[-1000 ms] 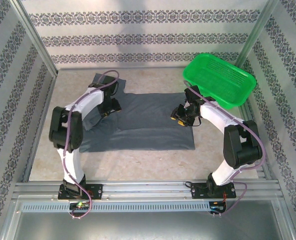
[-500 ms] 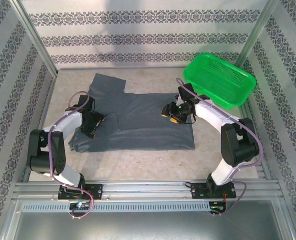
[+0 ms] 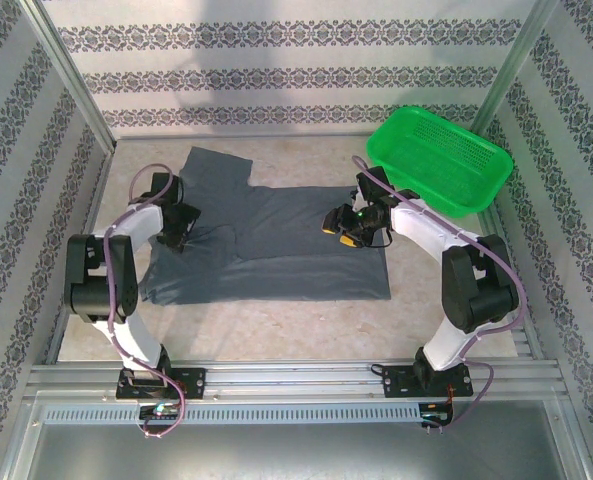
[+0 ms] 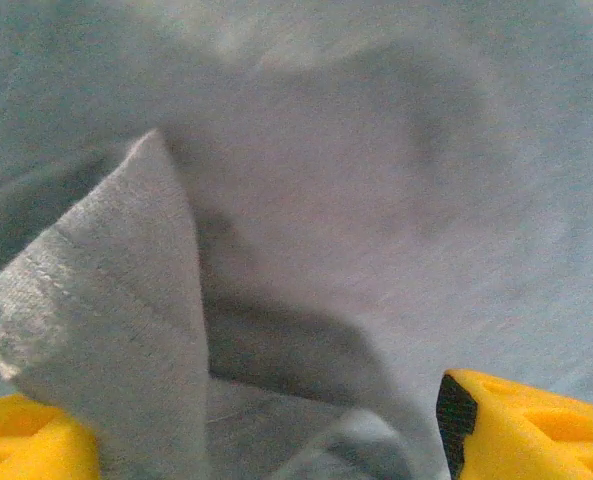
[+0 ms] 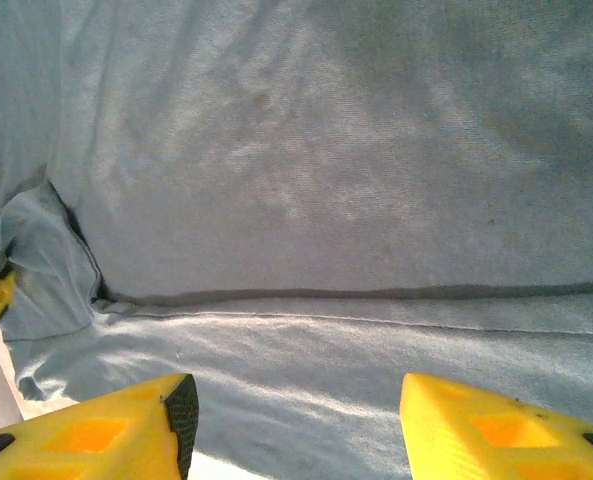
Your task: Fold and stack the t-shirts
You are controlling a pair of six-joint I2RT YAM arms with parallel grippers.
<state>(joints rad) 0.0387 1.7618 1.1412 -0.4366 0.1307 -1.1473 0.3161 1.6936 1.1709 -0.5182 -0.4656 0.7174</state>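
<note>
Soft, even light overhead; wrist close-ups differ in sharpness.
From above, bright diffuse light leaves only faint shadows on the pale table [image 3: 276,320]. Past my left fingertips [image 4: 521,430] the t-shirt [image 4: 396,200] is blurred, a raised fold shading the cloth behind. Past my right fingertips [image 5: 496,430] the weave reads crisp, mottled bright, a thin dark shadow under one hem.

Pale stone-look table, one t-shirt and one basket on it.
You have the table [image 3: 276,330] with a dark grey t-shirt [image 3: 296,245] spread flat across its middle, one sleeve reaching to the far left, the near hem straight, and some creasing on the left part. A green basket [image 3: 441,158] sits in the far right corner, near the shirt's right end.
</note>
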